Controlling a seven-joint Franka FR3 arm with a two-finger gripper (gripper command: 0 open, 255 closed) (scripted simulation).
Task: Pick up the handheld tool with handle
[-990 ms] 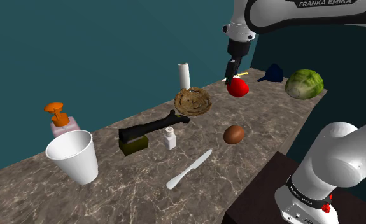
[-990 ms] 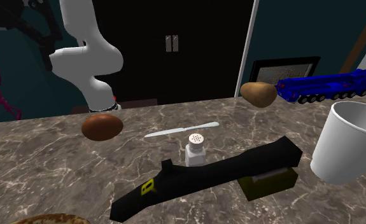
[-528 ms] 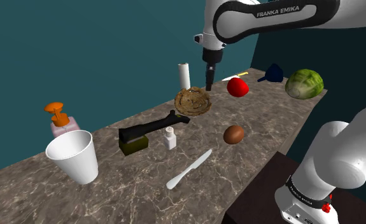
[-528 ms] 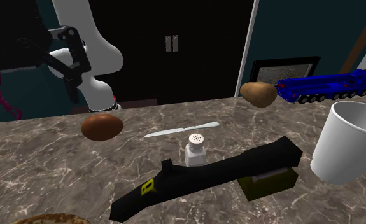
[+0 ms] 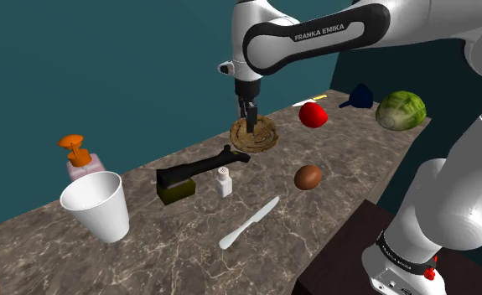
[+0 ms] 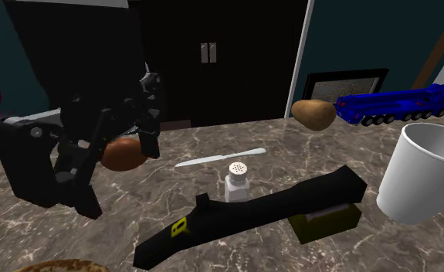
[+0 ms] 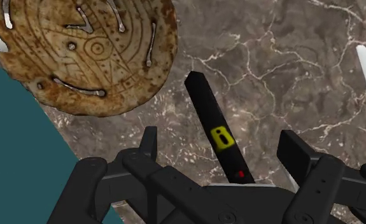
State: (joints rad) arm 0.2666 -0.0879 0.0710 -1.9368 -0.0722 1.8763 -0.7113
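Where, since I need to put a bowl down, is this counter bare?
The counter is bare near its front edge between the white cup and the knife, and between the brown ball and the cabbage. It is crowded around the black tool, the shaker and the round disc, where the gripper hovers.

A brown marble counter (image 5: 172,243) carries everything. Places are given from the shaker (image 5: 223,181), as the shoulder view shows it. The black tool (image 5: 201,168) runs just behind the shaker, its left end propped on an olive box (image 5: 176,192). Farther left stand a white cup (image 5: 96,206) and a soap bottle (image 5: 83,162). A knife (image 5: 249,223) lies in front of the shaker and a brown egg (image 5: 308,177) to its right. A round patterned disc (image 5: 256,136) sits behind and to the right. Well beyond that are a red fruit (image 5: 313,115), a blue funnel (image 5: 360,96) and a cabbage (image 5: 401,110).
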